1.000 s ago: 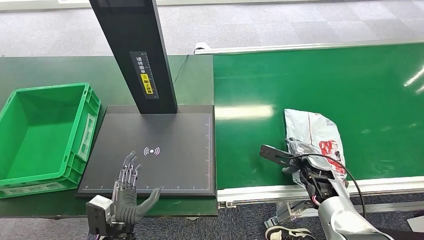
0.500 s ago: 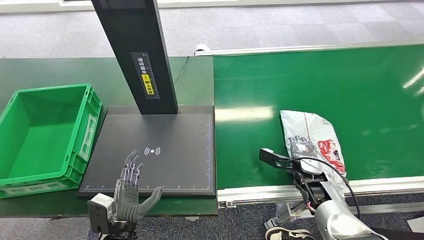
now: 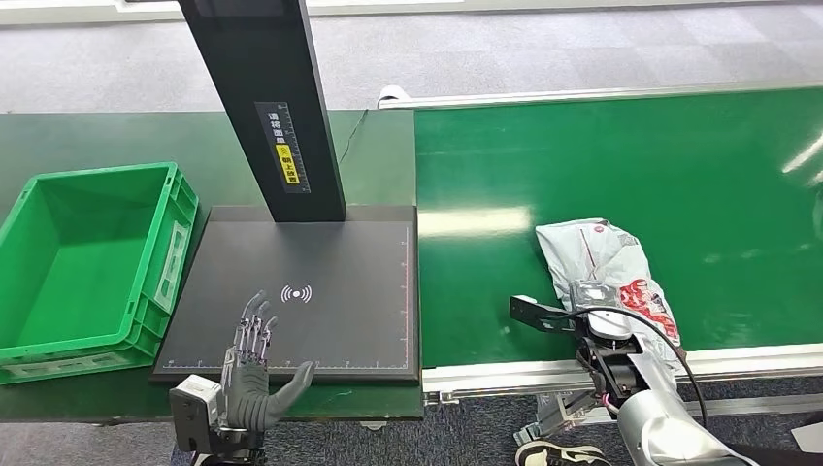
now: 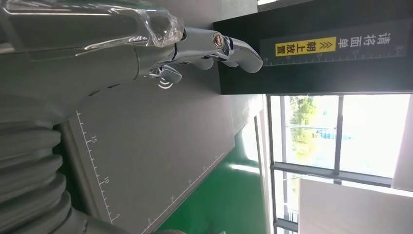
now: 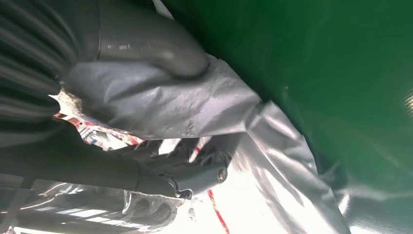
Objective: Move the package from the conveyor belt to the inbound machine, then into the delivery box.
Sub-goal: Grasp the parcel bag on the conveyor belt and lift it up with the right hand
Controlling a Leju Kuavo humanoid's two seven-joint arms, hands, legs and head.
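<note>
The package (image 3: 602,257), a crumpled grey-white poly bag with red print, lies on the green conveyor belt (image 3: 631,146) near its front edge. My right hand (image 3: 587,318) grips the bag's near end. In the right wrist view the thumb (image 5: 160,48) presses a fold of the package (image 5: 204,109) against the dark fingers (image 5: 190,178) under it. My left hand (image 3: 254,374) hovers open, fingers spread, over the near edge of the inbound machine's black platform (image 3: 340,272). In the left wrist view the left hand (image 4: 97,53) points toward the black column, past the scan mark.
The machine's black column (image 3: 262,97) rises from the back of the platform. A green delivery box (image 3: 97,173) stands to the platform's left, with nothing in it. A metal rail (image 3: 505,374) borders the belt's front edge.
The package's far end has swung a little left and bunched up under my right hand, which has drawn slightly toward the belt's front edge. My left hand has stayed in place.
</note>
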